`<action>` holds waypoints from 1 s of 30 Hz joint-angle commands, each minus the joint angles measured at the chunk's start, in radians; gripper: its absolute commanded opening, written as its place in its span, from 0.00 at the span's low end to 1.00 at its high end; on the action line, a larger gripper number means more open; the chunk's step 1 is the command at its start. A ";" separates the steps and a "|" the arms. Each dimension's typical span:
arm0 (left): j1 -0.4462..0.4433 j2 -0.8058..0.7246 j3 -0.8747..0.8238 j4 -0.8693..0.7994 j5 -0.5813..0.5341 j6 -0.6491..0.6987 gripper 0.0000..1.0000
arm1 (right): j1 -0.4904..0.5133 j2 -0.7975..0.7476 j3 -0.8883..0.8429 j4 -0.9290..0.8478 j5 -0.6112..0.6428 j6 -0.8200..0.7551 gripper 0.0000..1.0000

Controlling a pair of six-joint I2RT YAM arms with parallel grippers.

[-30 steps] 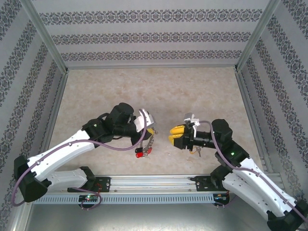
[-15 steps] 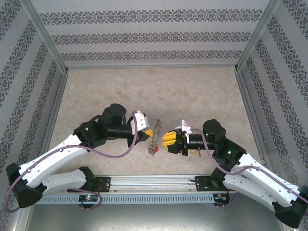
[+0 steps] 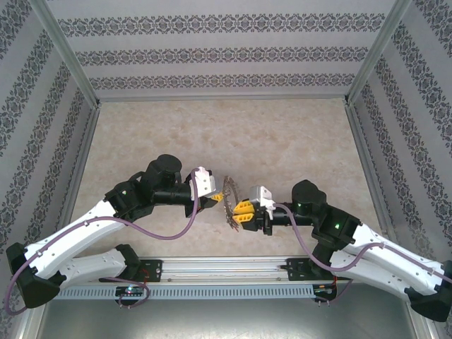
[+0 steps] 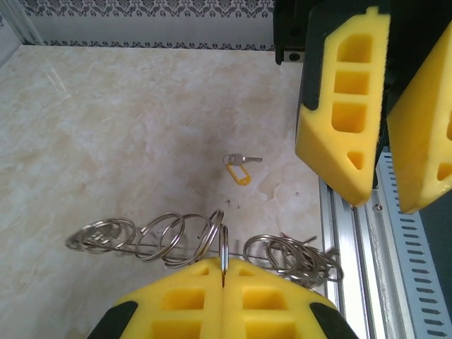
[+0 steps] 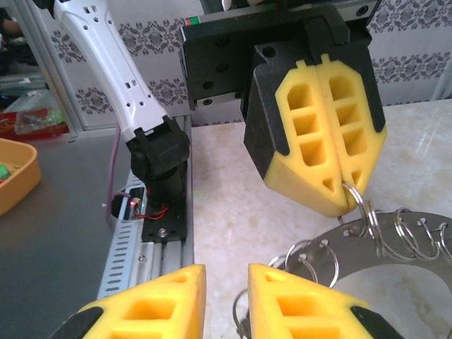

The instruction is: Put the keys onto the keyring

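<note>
- We see the keyring [image 3: 227, 194] [image 5: 374, 244], a flat grey band strung with small wire loops [image 4: 169, 236], held up over the worktop [image 3: 212, 134]. It is close to the near edge and about midway between the left and right edges.
- The left gripper [image 3: 215, 200] [image 4: 223, 272] has its yellow fingers pressed together, pinching the keyring by one of those loops. The band runs crosswise just past its tips.
- The right gripper [image 3: 242, 210] [image 5: 226, 275] sits just on the other side of the keyring. Its fingers stand a narrow gap apart. A loop shows low in that gap, and we cannot tell whether either finger touches it.
- The two grippers face each other tip to tip, with the keyring between them.
- One yellow-headed key [image 4: 236, 170] lies flat on the worktop beyond the hanging loops, apart from both grippers and not far from the rail [image 3: 226, 267] along the near edge.
- The left arm [image 3: 85, 226] sweeps in from the near left corner, elbow raised and wrist pointing right.
- The right arm [image 3: 381, 251] stretches low from the near right corner, wrist pointing left.
</note>
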State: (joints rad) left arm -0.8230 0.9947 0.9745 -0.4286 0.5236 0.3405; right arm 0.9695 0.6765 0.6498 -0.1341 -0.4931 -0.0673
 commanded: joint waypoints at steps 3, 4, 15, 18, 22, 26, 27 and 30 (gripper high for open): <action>-0.010 -0.022 0.007 0.052 0.035 0.039 0.00 | 0.046 0.051 0.073 -0.022 0.116 -0.106 0.25; -0.011 -0.026 0.004 0.056 0.038 0.038 0.00 | 0.046 0.064 0.081 -0.024 0.118 -0.113 0.26; -0.024 -0.037 -0.008 0.051 0.059 0.063 0.00 | 0.046 0.114 0.126 -0.036 0.192 -0.165 0.21; -0.024 -0.035 -0.008 0.053 0.063 0.064 0.00 | 0.046 0.116 0.134 -0.049 0.215 -0.173 0.20; -0.024 -0.032 -0.005 0.054 0.072 0.064 0.00 | 0.046 0.144 0.151 -0.074 0.215 -0.181 0.21; -0.024 -0.031 -0.005 0.050 0.077 0.065 0.00 | 0.046 0.155 0.155 -0.076 0.225 -0.182 0.23; -0.025 -0.032 -0.005 0.050 0.077 0.065 0.00 | 0.046 0.155 0.157 -0.074 0.226 -0.181 0.24; -0.025 -0.032 -0.002 0.047 0.079 0.066 0.00 | 0.046 0.153 0.160 -0.078 0.245 -0.186 0.25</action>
State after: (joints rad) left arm -0.8360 0.9768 0.9611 -0.4263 0.5533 0.3828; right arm 1.0061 0.8276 0.7795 -0.2073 -0.2913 -0.2371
